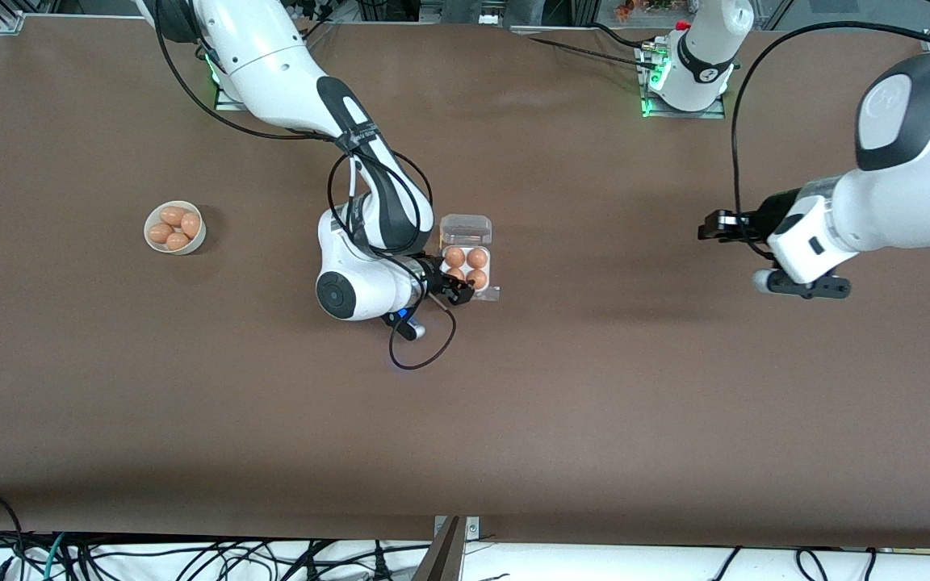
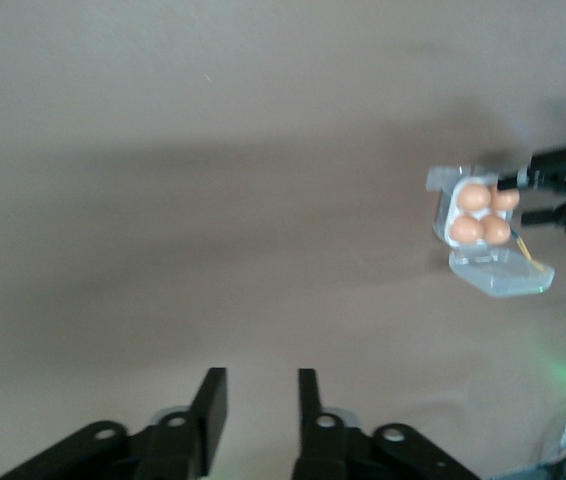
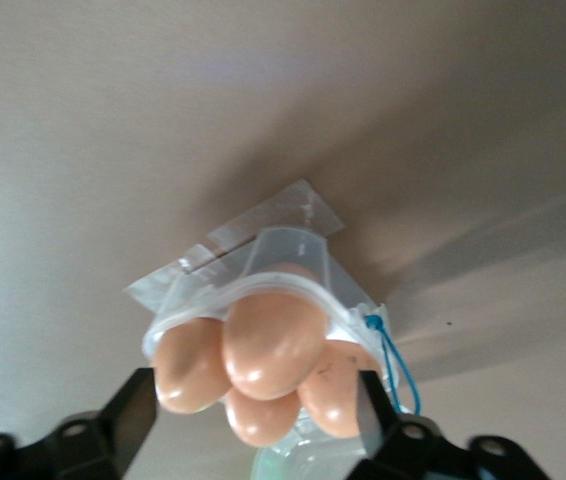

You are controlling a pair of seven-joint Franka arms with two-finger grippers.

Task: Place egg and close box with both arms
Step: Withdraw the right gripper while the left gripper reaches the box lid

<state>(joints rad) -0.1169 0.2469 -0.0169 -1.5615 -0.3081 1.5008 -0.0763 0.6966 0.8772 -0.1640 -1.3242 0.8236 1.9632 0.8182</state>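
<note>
Brown surface [image 1: 594, 387] carried the egg carton [image 1: 466, 270], its four cells filled and its clear lid [image 1: 465, 229] tipped open. Right hand [image 1: 458, 289] sat at the carton's nearer edge, fingers wide, straddling the eggs. Toward its arm's end the left hand was moving, fingers narrowed, holding nothing. A bowl of eggs [image 1: 175, 227] stood well apart from the carton.

Right gripper [image 1: 460, 290] at box [image 1: 467, 257], lid open.

A round white bowl [image 1: 175, 228] sits toward the right arm's end, holding perhaps four brown eggs [image 1: 175, 226].
</note>
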